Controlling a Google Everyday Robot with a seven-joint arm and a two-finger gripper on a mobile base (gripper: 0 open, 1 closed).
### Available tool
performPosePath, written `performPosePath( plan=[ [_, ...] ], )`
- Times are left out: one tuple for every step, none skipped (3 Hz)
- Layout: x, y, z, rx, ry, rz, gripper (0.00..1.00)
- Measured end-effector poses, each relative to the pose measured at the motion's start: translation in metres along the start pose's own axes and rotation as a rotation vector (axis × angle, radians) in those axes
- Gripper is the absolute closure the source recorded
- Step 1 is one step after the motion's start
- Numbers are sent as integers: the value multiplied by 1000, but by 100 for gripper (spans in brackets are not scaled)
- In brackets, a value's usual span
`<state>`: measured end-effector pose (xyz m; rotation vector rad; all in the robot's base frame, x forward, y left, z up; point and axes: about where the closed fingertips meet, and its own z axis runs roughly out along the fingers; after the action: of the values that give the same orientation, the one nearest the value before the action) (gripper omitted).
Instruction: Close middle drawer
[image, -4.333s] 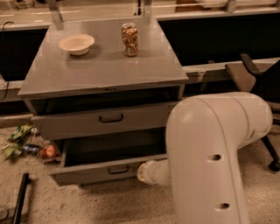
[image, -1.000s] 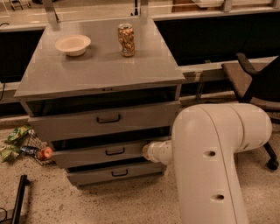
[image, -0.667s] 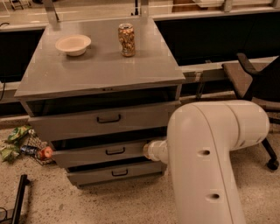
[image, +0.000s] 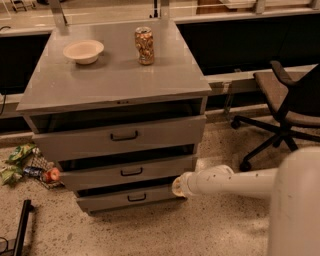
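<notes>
Cabinet top (image: 115, 82): bowl (image: 83, 51), can (image: 145, 46) | office chair (image: 287, 102) at right | gripper (image: 178, 186) by middle drawer (image: 95, 176) corner — grip: you cannot tell

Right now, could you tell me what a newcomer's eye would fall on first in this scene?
The big white robot arm reaches in from the lower right, its gripper near the right end of the middle drawer of the grey cabinet. Next come the cream bowl and patterned can on the cabinet's top, and the litter on the floor to its left.
</notes>
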<state>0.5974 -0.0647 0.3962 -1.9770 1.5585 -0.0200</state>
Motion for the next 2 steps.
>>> performPosePath(
  plan=[
    [-12,23,-14,-48,-115,110,100],
    [-40,35,-41,-42,-299,183,100]
  ],
)
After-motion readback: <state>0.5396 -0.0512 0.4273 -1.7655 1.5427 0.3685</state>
